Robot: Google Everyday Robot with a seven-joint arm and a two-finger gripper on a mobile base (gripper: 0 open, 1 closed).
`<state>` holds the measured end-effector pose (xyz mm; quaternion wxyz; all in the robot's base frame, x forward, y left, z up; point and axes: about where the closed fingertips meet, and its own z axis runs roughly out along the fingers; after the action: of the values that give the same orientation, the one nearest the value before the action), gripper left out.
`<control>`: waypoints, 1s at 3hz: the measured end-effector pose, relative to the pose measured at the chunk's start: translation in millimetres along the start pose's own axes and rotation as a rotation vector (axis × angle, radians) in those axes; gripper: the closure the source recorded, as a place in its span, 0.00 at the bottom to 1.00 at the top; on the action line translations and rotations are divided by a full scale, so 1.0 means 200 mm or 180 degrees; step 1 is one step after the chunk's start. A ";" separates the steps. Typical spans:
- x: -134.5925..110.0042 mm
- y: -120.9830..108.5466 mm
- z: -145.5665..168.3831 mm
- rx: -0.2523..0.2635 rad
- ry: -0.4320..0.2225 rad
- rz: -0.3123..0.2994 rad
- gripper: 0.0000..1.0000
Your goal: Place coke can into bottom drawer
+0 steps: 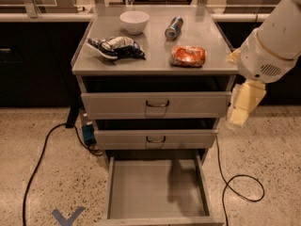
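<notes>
The coke can (188,56), crushed and shiny red-orange, lies on its side on the right front part of the cabinet top (155,62). The bottom drawer (155,189) is pulled out below, with nothing on its flat grey floor. My gripper (237,117) hangs pointing downward on the white arm (270,44), just off the cabinet's right front corner. It is to the right of the can, higher than it, and holds nothing that I can see.
On the top also lie a dark-blue-and-white bag (116,47), a white bowl (134,21) and a slim blue-and-silver can (173,27). Two shut drawers with loop handles (157,104) sit above the open one. Black cables (235,182) run over the floor on both sides.
</notes>
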<state>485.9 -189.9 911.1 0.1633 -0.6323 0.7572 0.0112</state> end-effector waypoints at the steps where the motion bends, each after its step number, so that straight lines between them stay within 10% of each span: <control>1: -0.02 -0.19 0.28 -0.0070 -0.0150 0.0011 0.00; 2: -0.09 -0.45 0.53 -0.0090 -0.0274 -0.0022 0.00; 3: -0.09 -0.45 0.53 -0.0090 -0.0274 -0.0022 0.00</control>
<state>599.3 -167.5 833.0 0.1868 -0.6361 0.7470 0.0486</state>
